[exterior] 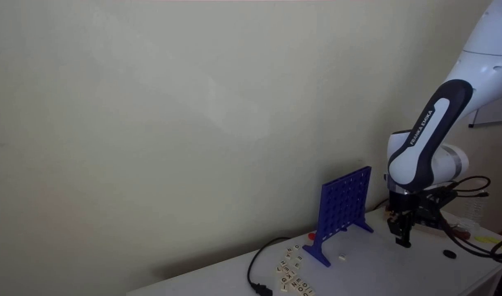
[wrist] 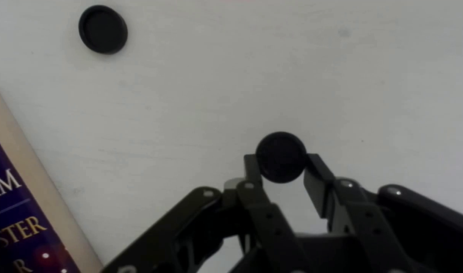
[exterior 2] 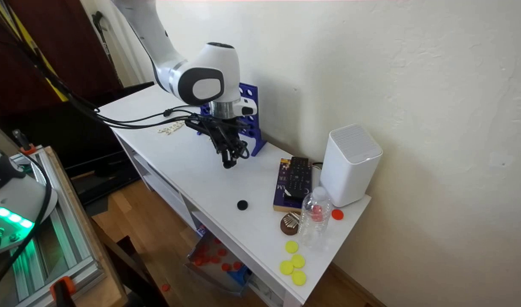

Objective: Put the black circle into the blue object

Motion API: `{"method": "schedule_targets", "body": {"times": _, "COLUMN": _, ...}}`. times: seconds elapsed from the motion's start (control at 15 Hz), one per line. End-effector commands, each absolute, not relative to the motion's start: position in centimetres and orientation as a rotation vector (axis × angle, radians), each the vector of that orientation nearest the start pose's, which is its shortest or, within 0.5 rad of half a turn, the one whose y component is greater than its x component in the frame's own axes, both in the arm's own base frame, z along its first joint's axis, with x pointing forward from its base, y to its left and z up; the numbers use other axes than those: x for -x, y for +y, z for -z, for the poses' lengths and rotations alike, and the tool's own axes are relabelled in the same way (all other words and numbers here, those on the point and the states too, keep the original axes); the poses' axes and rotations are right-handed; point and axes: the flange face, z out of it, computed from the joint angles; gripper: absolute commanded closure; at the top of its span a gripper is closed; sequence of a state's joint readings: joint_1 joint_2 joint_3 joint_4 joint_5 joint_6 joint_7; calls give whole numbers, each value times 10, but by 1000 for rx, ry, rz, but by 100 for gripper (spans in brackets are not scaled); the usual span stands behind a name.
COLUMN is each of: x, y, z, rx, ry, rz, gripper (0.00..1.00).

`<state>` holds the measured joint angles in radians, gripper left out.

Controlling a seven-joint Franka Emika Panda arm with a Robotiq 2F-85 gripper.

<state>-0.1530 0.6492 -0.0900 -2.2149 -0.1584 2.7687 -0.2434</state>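
Gripper [wrist: 282, 158] clamped on a black disc [wrist: 280, 157]
A second disc [wrist: 103, 30] lies apart on the table [exterior 2: 209, 183], the blue grid [exterior: 344, 201] upright

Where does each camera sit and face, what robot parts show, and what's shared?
In an exterior view: near the letter tiles, facing the wall behind the blue grid; the arm enters upper right.
In an exterior view: from the end with the yellow discs, looking down along the table; the arm enters upper left, what looks like its base at left.
Wrist view: mounted behind the fingers, which show with a black disc between them; faces the table.
Both exterior views share the arm, blue grid and letter tiles.
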Motion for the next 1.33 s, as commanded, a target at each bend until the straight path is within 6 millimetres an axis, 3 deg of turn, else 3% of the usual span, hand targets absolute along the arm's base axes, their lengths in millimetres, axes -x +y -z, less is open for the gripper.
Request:
{"method": "schedule_targets", "body": {"times": 0.0, "x": -466, "y": -124, "z": -117, "rx": 3212, "ry": -205, "rz": -18, "gripper": 90}}
{"method": "schedule_targets", "body": {"times": 0.4, "x": -438, "y": -121, "z": -172, "rx": 3202, "ry": -125, "rz": 382, "gripper": 90}}
{"method": "schedule_targets", "body": {"times": 0.67, "x": -433, "y": -106, "z": -203, "rx": 3164, "ry": -136, "rz": 636, "gripper": 90}}
{"method": "schedule_targets", "body": {"times": 0.93, "x": -427, "y": -96, "z": -225, "rx": 3118, "ry": -120, "rz": 834, "gripper": 90}}
{"method": "schedule_targets", "body": {"times": 1.27, "x": -417, "y": -99, "z": -251, "rx": 3071, "ry": -85, "rz": 1069, "gripper": 90}}
